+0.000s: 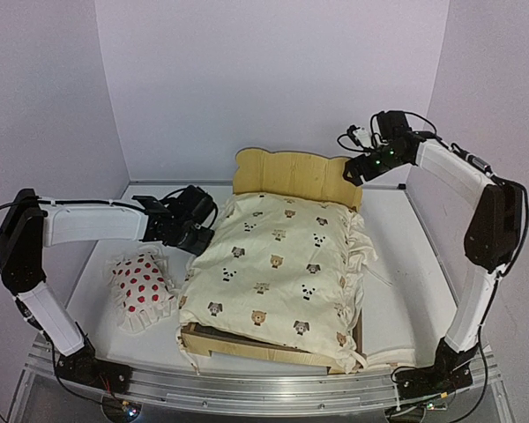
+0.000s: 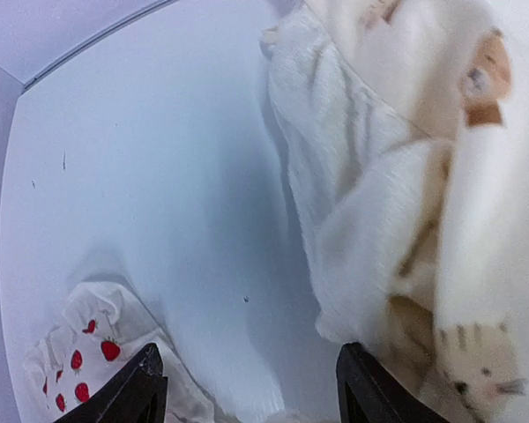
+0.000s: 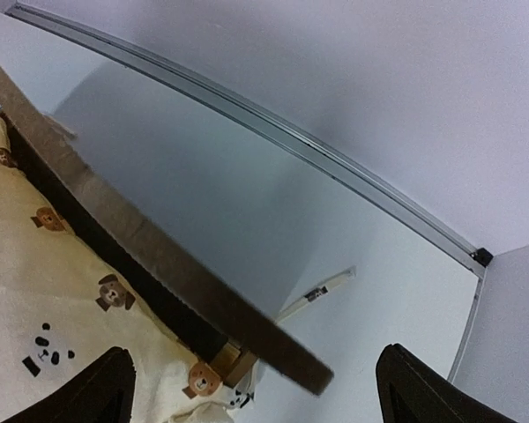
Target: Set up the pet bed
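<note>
The pet bed (image 1: 286,176) stands mid-table, its plywood headboard at the back. A cream animal-print quilt (image 1: 278,273) covers nearly all of the frame. My left gripper (image 1: 204,231) hovers at the quilt's left edge, open, with only bare table between its fingers (image 2: 145,392). The quilt's ruffled edge (image 2: 370,203) hangs just right of them. My right gripper (image 1: 351,172) is open above the headboard's right corner. In the right wrist view the headboard's top edge (image 3: 159,256) runs across below the wide jaws, untouched, with the quilt (image 3: 35,291) on its near side.
A white red-dotted pillow (image 1: 141,284) lies on the table left of the bed, and its corner (image 2: 79,352) shows beside my left finger. A small white strip (image 3: 326,286) lies on the table behind the headboard. White walls close in the back and sides.
</note>
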Available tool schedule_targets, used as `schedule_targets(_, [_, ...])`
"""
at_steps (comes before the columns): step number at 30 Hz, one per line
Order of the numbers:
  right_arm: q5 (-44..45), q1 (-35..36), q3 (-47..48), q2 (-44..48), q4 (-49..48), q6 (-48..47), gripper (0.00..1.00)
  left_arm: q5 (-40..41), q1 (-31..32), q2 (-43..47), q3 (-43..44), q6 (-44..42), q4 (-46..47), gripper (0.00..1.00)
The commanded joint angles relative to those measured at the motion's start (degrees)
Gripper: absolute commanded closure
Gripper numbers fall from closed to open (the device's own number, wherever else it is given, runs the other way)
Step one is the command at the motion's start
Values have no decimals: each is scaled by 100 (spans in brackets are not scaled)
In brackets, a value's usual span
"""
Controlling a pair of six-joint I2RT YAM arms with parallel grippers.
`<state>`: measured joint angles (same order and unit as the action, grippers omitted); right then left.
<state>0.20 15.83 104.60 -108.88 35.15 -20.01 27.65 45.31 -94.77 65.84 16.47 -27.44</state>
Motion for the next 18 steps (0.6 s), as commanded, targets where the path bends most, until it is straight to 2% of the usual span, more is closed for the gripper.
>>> schedule_targets(1, [-680, -6, 610, -505, -88, -363, 4, 413, 586, 409, 30, 863, -1103, 35])
schedule_targets(6, [-1839, -320, 745, -800, -87, -666, 7, 637, 1146, 552, 254, 1536, -2270, 38])
schedule_targets(10, [-2981, -650, 891, -988, -87, -639, 16, 94, 1451, 717, 205, 1585, -2297, 41])
schedule_targets(12, [-3271, -715, 1020, -1101, -79, -610, 20, -103, 1638, 836, 155, 1569, -2271, 43])
schedule_targets(18, [-3517, -760, 1106, -1238, -78, -644, 44, -1115, 2120, 1314, 102, 1130, -2030, 50])
